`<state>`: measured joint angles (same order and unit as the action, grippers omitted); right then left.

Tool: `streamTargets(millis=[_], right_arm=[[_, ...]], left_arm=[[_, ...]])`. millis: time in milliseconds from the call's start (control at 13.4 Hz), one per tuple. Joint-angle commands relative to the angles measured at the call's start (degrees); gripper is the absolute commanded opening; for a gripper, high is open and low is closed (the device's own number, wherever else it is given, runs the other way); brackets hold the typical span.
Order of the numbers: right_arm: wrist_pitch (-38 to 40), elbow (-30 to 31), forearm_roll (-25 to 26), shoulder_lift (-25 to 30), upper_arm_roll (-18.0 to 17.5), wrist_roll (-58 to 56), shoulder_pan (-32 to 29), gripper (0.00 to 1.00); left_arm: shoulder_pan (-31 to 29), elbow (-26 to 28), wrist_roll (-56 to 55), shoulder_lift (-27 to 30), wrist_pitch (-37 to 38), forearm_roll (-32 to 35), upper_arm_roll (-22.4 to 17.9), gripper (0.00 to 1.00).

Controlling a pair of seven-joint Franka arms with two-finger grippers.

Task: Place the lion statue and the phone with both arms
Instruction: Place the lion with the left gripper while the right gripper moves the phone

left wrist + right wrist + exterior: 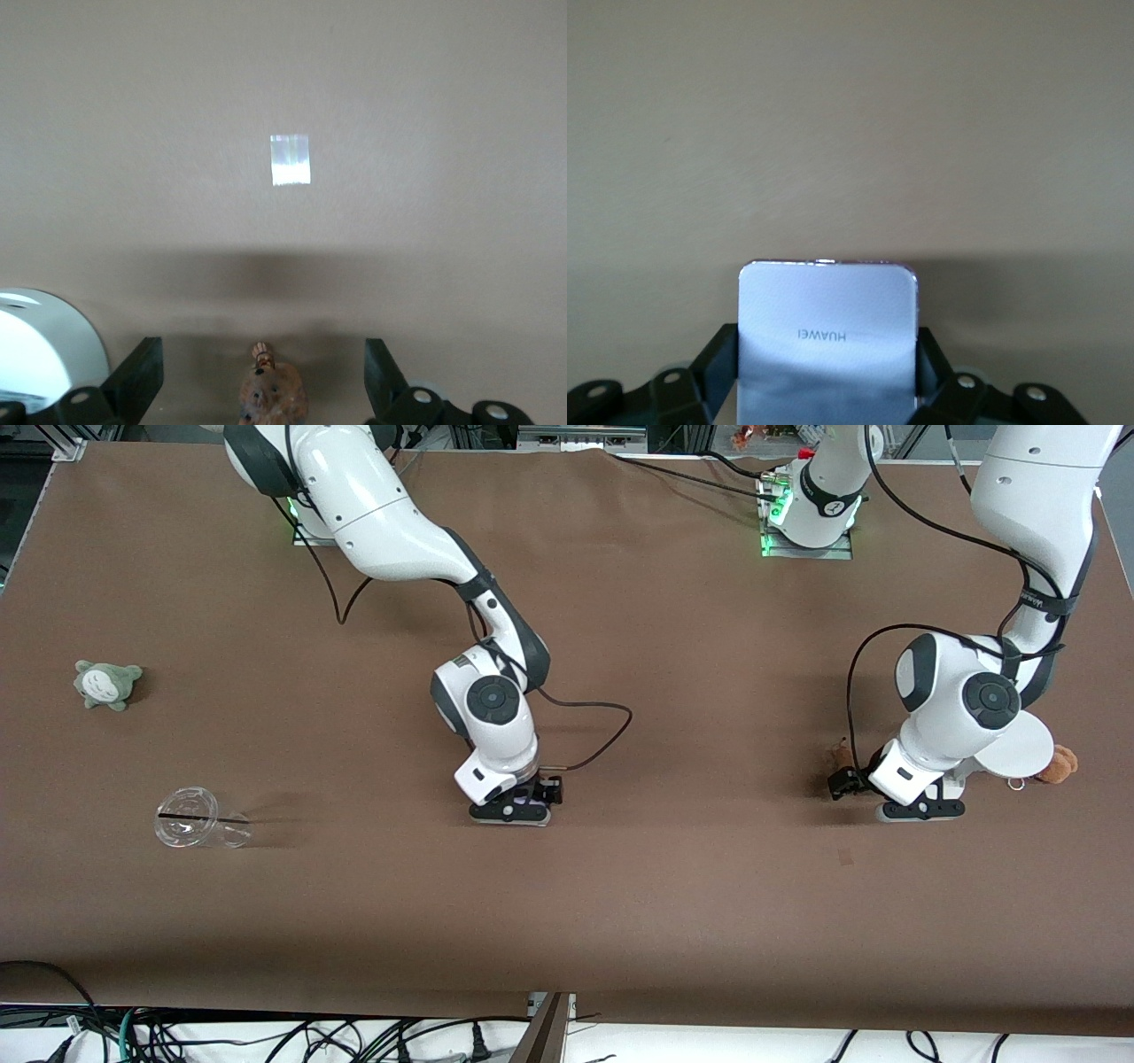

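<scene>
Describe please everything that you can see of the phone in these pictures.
The phone is a flat, pale lavender-white slab with rounded corners and a smooth, slightly glossy face that carries the word HUAWEI. A thin pinkish edge shows along its end. It sits between the two fingers of the right tool, which press on its long sides, low over the brown table near the middle. In the front view the tool hides nearly all of it. Whether it touches the table cannot be seen.

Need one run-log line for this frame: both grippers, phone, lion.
right gripper: low mid-table, fingers flanking phone | left gripper: open, raised above lion statue, beside white stand | table
</scene>
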<state>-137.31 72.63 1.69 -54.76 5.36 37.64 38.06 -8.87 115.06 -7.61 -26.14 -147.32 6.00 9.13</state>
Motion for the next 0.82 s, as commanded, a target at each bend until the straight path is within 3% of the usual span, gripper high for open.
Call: streamTargets(millis=[0, 224, 523, 748], right_arm=[[6.1, 0.4, -0.5, 4.7, -1.3, -9.8, -6.0, 0.26], [11.3, 1.1, -3.3, 6.9, -1.2, -25.4, -12.8, 0.26], [14.6, 4.3, -5.8, 8.9, -0.9, -37.4, -20.1, 0.26], [14.5, 7.2, -5.8, 9.6, -0.8, -40.9, -24.0, 0.26]], left_arm=[[-0.7, 0.5, 0.2, 6.8, 5.3, 0.6, 1.5, 1.00], [-0.7, -2.2, 0.2, 12.6, 13.6, 0.5, 2.7, 1.00], [-0.7, -15.8, 0.5, 14.4, 33.9, 0.3, 3.0, 1.00], [-0.8, -22.7, 1.7, 15.2, 42.6, -2.1, 2.8, 1.00]])
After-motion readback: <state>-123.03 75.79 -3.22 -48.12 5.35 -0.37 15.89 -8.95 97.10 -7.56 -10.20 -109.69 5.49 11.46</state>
